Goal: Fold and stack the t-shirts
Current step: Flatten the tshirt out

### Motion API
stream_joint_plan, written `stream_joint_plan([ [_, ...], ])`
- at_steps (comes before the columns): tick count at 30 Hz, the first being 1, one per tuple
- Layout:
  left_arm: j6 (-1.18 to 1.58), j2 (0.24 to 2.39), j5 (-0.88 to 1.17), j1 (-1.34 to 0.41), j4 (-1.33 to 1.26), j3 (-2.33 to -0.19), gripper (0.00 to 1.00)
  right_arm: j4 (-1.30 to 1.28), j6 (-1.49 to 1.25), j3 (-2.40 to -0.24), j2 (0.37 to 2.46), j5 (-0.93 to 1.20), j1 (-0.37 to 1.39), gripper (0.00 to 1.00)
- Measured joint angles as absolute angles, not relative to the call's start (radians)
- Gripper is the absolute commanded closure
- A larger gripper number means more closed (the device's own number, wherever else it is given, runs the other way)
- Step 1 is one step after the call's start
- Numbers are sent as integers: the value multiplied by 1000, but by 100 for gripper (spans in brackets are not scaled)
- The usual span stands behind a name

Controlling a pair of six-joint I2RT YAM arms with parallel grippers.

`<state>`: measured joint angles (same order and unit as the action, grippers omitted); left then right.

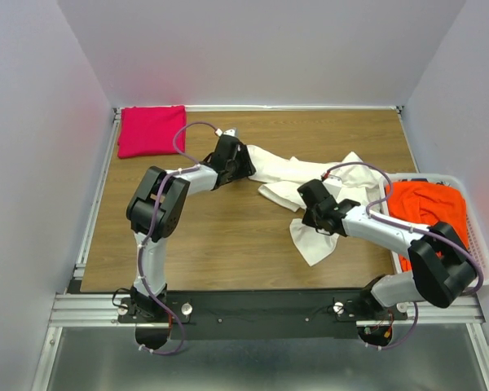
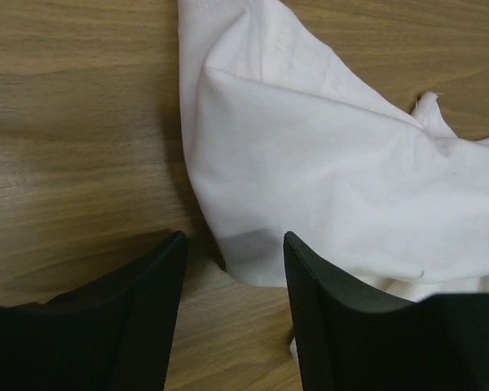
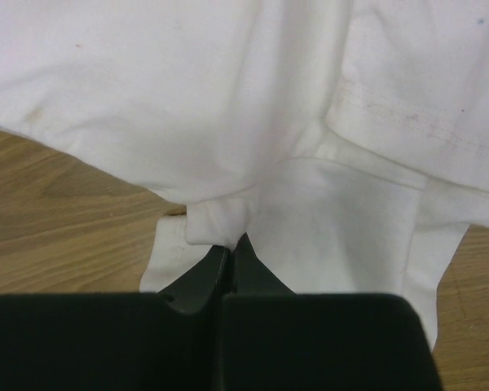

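The right pincer (image 3: 231, 243) has its black fingers pressed together on a small fold at the hem of the plain cream-white cotton t-shirt (image 3: 187, 98). The cloth fans out from the tips toward 12 o'clock in the wrist view.

The left pincer (image 2: 234, 240) stands spread. One corner of the same shirt (image 2: 334, 163) lies on the wood between its two fingers (image 2: 147, 301), but they are not clamped on it.

From above, the white shirt (image 1: 279, 168) sprawls crumpled across the middle of the brown wood-grain table (image 1: 220, 236), with the left pincer (image 1: 238, 160) at its 9 o'clock end and the right pincer (image 1: 316, 204) at its 6 o'clock edge.

The magenta-pink t-shirt (image 1: 151, 130) lies folded square in the table's 11 o'clock corner. The orange-red t-shirt (image 1: 424, 204) is bunched in the white plastic laundry basket (image 1: 424, 177) at the 3 o'clock edge.
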<state>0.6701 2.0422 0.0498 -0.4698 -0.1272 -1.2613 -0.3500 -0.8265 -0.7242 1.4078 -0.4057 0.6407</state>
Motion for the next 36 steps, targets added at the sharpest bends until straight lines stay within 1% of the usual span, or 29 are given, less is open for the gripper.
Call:
stream_joint_plan([
  [4, 670, 2043, 50, -479, -127, -1263, 40, -352, -826, -724, 1401, -405, 641, 96],
  [6, 670, 2046, 51, -484, -125, -1269, 45, -354, -826, -724, 1401, -405, 641, 96],
  [8, 674, 2060, 57, -487, -125, -1286, 61, -355, -826, -724, 1401, -405, 641, 96],
  [9, 673, 2069, 62, -487, -125, -1296, 71, -355, -826, -725, 1401, -405, 641, 96],
  [10, 672, 2077, 65, -487, -125, -1305, 91, -356, -826, -725, 1401, -405, 641, 96],
  [11, 673, 2085, 68, -487, -125, -1314, 98, -356, -826, -725, 1402, -405, 641, 96],
  [12, 668, 2087, 70, -486, -121, -1321, 100, -356, -826, -725, 1403, -405, 641, 96],
  [16, 666, 2080, 76, -469, -98, -1346, 100, -360, -826, -725, 1407, -402, 641, 98],
  [20, 666, 2005, 84, -408, -58, -1336, 100, -360, -822, -724, 1406, -372, 641, 100],
  [26, 655, 1768, 75, -245, -10, -1309, 100, -360, -805, -691, 1399, -297, 657, 100],
  [32, 648, 1613, 63, -194, -5, -1217, 100, -358, -804, -667, 1402, -251, 781, 99],
  [35, 647, 1568, 64, -184, 3, -1127, 100, -337, -818, -672, 1419, -249, 843, 75],
  [36, 648, 1559, 64, -180, 9, -1104, 100, -334, -825, -675, 1422, -247, 856, 58],
])
